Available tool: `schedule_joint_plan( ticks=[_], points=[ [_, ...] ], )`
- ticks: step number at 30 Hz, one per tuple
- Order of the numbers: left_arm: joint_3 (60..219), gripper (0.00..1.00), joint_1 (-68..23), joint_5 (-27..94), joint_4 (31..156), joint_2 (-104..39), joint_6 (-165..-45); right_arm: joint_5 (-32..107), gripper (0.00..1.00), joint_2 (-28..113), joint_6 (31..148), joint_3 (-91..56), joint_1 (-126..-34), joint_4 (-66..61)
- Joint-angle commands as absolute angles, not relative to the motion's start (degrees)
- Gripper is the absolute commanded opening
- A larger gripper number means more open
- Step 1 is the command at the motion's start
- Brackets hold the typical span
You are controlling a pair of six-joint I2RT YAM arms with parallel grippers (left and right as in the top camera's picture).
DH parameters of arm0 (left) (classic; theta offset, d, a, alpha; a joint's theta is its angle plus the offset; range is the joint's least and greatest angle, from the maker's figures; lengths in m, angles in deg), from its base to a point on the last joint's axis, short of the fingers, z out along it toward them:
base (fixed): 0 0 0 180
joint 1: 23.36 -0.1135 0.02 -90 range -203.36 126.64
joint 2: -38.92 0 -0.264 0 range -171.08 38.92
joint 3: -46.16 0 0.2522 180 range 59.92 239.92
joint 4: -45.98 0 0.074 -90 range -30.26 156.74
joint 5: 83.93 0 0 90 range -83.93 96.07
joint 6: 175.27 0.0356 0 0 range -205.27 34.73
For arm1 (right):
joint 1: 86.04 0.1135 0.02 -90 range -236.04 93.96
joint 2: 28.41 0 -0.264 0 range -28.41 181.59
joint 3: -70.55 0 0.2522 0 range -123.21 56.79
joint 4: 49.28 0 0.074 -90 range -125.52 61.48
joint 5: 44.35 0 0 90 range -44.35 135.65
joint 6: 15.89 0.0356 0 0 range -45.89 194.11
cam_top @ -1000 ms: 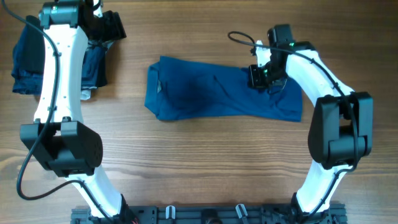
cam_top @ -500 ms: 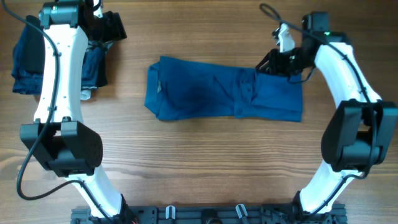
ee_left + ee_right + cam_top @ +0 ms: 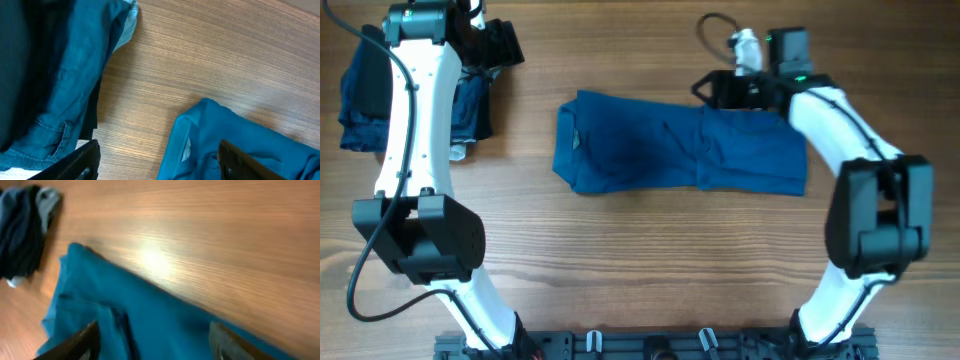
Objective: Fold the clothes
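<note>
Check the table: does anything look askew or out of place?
Nothing spilled or damaged. The blue polo shirt lies as a long band, but the layer edge across its middle runs crooked and wrinkled, so the fold looks uneven. The darker clothes pile at the table corner sits folded and stacked.

**A:** What sort of place am I driving in?

**B:** Reads as a robot test bench, lab-type setup. I see the left arm (image 3: 415, 120) and right arm (image 3: 835, 115), white and black, rising from a black rail (image 3: 650, 347) at the table (image 3: 650, 260) edge. A loose cable (image 3: 704, 20) loops off one wrist.

**A:** Could it be a home? There's laundry.

**B:** A blue shirt (image 3: 650, 150) and a clothes pile (image 3: 360, 95) on a wood-grain top, yes. My views only cover the tabletop, so I can't tell the room.
</note>
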State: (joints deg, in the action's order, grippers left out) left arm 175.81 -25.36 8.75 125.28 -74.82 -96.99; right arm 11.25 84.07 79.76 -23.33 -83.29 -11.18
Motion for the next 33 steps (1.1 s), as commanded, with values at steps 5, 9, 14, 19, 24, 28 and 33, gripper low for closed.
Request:
schedule_joint_plan(
  ticks=[5,9,14,19,24,28,33],
  points=[
    [176.16,0.86,-25.34,15.96,126.33,-77.22,-97.76,25.53,0.76,75.22,72.52,-24.73,-98.68,12.43],
    [176.16,0.86,-25.34,18.71,127.57,-82.42,-97.74,33.77,0.89,75.31,70.58,-20.95,-102.27,15.16],
    [176.16,0.87,-25.36,18.69,128.10,-85.29,-97.72,30.44,0.84,75.88,67.87,-13.04,-102.99,6.11],
    [176.16,0.87,-25.36,18.69,127.92,-85.29,-97.72,22.18,0.71,78.54,65.09,-6.04,-102.94,-5.61],
    [176.16,0.87,-25.36,18.69,127.90,-85.29,-97.72,21.72,0.23,82.35,65.20,-3.83,-102.92,-11.40],
    [176.16,0.87,-25.52,18.63,127.72,-85.29,-97.69,18.55,0.04,82.26,65.86,-6.87,-105.00,-11.86],
    [176.19,0.87,-25.52,18.65,127.29,-85.29,-97.69,19.25,0.04,82.26,68.09,-16.23,-114.46,-4.32]
  ],
)
